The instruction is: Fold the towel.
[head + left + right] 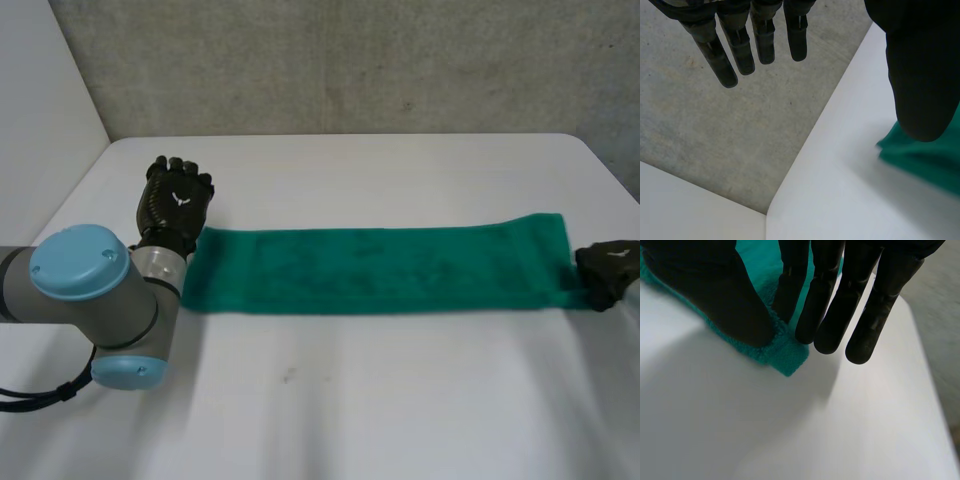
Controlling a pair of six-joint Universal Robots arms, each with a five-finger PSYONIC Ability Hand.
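Left arm [95,300] ends beside the green towel [370,270], stretched flat across the white worktop [350,400]; left hand [178,200] at its left end, right hand [608,268] at its right end. Left wrist view: fingers [742,50] straight, apart, holding nothing. Right wrist view: thumb and one finger pinch the towel's corner

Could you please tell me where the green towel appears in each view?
Head view: the towel lies flat between the left hand and the right hand.
Left wrist view: its end lies at the thumb's tip.
Right wrist view: its corner is pinched by thumb and finger.
Shared landmark: the white table.
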